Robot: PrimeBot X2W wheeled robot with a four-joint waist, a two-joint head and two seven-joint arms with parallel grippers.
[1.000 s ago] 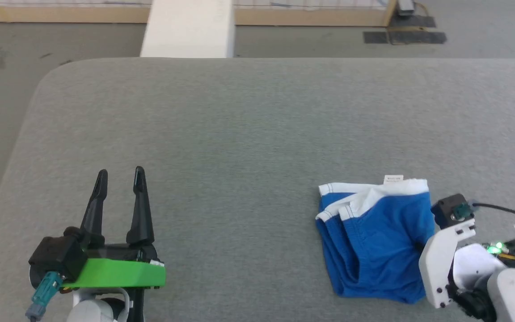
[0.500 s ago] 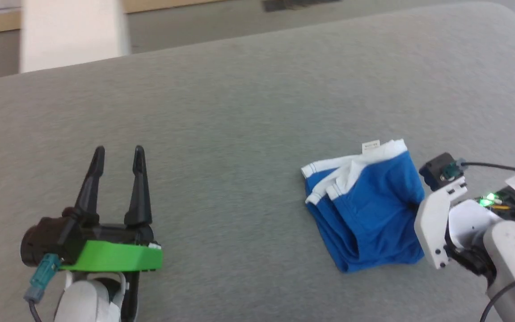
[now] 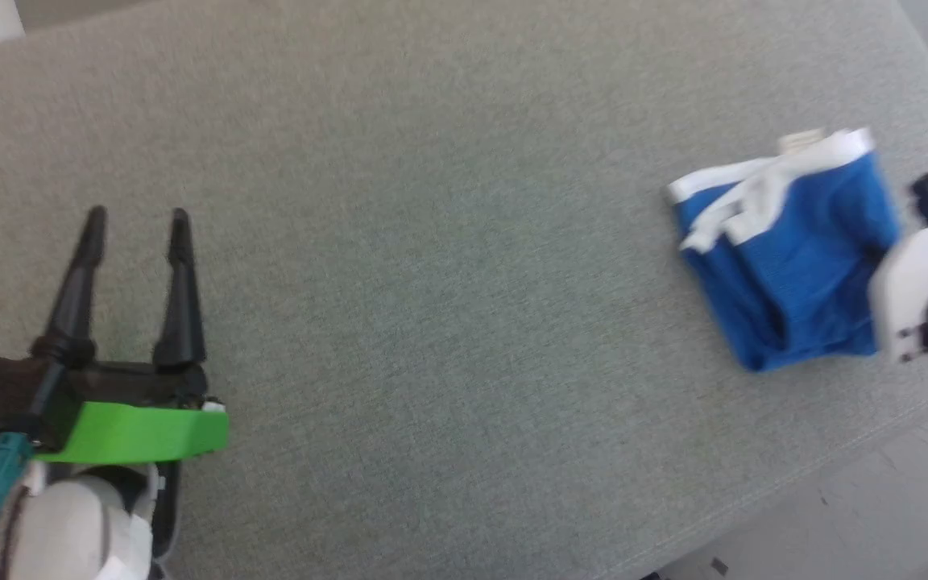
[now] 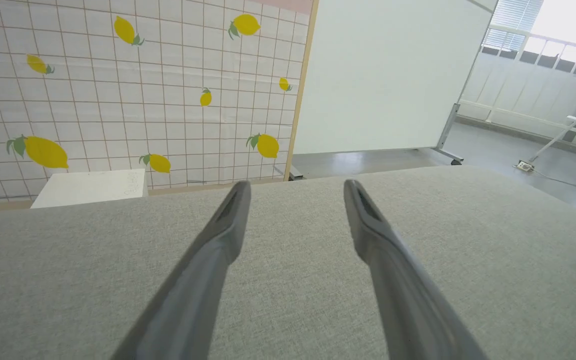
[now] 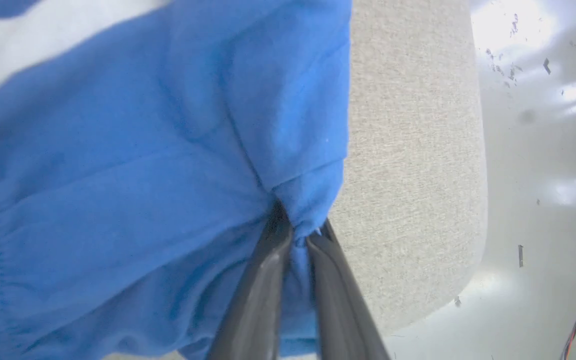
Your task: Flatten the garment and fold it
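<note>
The view and both grippers have moved: right gripper (image 5: pixel 302 223) still pinches the folded shorts' (image 3: pixel 794 258) right edge, left gripper (image 3: pixel 138 216) open, so releasing likely remains.

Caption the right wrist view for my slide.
Blue garment bunched in the shut right claw, near the edge of the grey table.

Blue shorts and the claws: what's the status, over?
Right claw shut on shorts. Left claw open, well apart. No obstacles seen.
</note>
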